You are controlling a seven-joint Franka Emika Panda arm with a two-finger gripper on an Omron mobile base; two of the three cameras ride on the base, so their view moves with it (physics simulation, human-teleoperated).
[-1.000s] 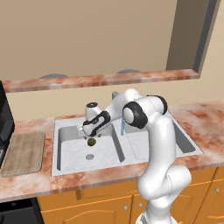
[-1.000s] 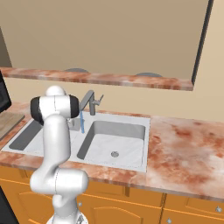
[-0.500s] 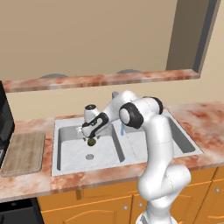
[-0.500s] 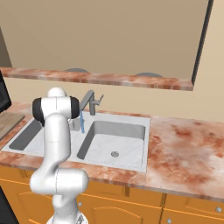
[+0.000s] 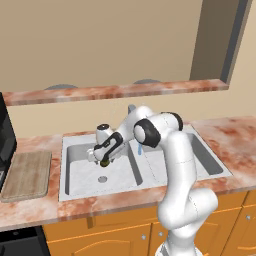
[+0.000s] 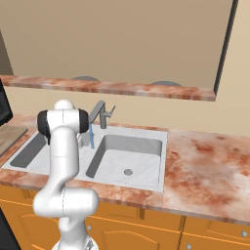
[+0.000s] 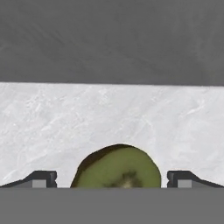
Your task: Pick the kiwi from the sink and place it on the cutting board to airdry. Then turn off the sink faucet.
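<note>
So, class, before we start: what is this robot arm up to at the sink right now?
The white arm is reaching down into the left basin of the sink, going for the kiwi. Its tool is open, with the fingers on either side of the fruit and not yet closed on it. The cutting board lies on the counter left of the sink. Blue water runs from the sink faucet.

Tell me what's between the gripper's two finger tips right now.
The kiwi sits between the open gripper tips, with a bare gap on each side, over the sink floor; that's in the hand view.
</note>
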